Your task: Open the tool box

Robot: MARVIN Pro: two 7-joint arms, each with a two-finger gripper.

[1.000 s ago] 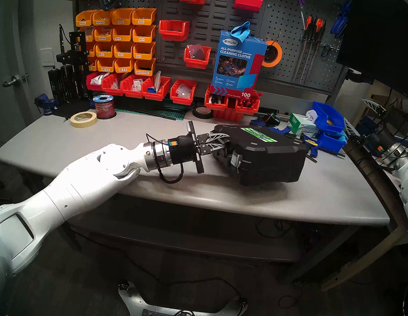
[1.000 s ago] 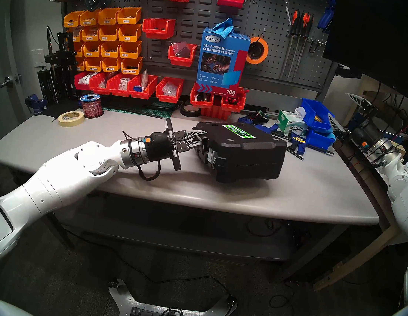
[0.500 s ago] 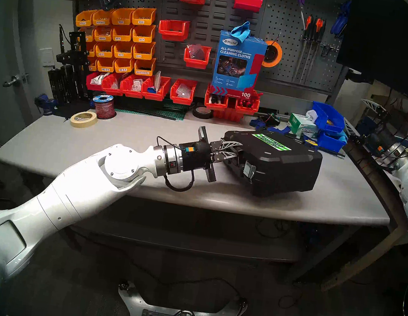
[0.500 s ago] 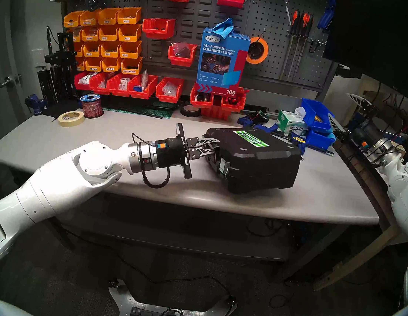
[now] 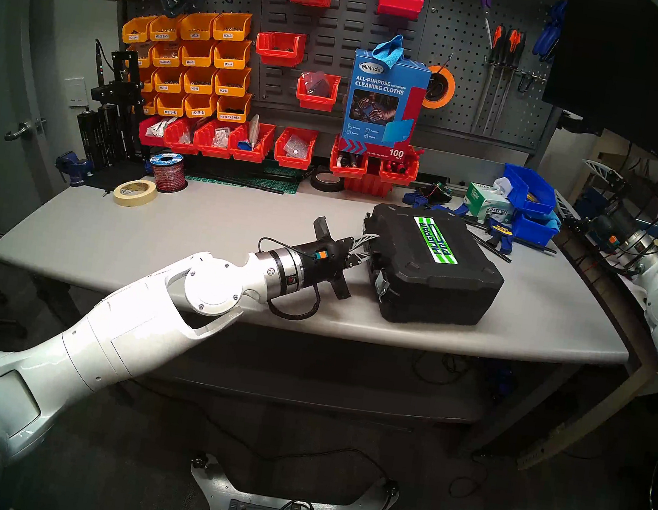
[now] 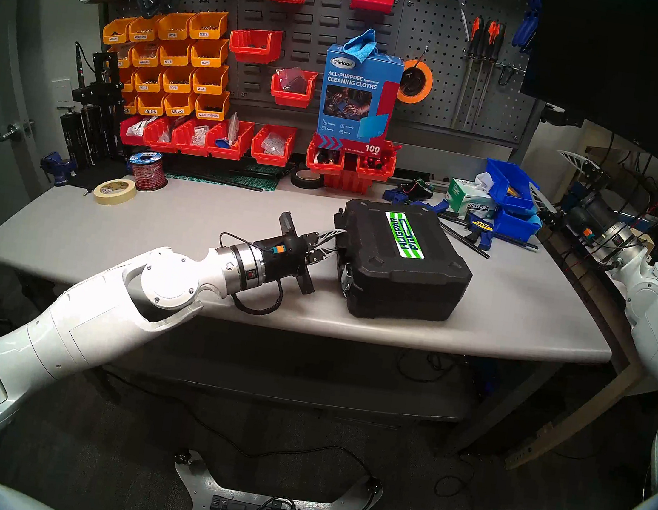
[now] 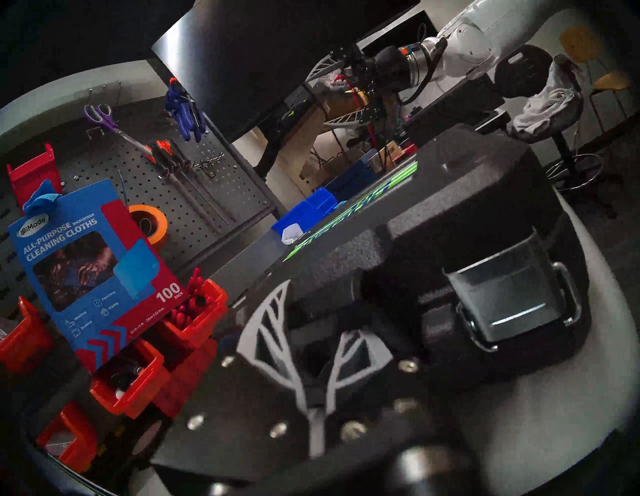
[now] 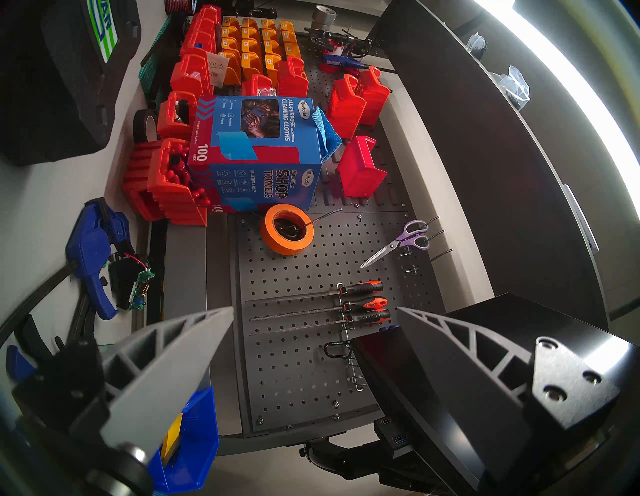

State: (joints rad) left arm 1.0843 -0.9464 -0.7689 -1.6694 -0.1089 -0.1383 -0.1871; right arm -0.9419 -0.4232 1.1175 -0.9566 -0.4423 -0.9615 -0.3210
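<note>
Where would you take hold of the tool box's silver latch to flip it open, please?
Take the silver latch by an end of its flap, coming at the tool box from its handle side, beside the left claw. The flap lies flat on that wall, so hook under it; which end lifts I cannot tell.

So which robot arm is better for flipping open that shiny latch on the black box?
Probably the left. The left gripper is shut on the handle of the tool box, right beside the silver latch. The right gripper hangs open off the table's right end, facing the pegboard.
</note>
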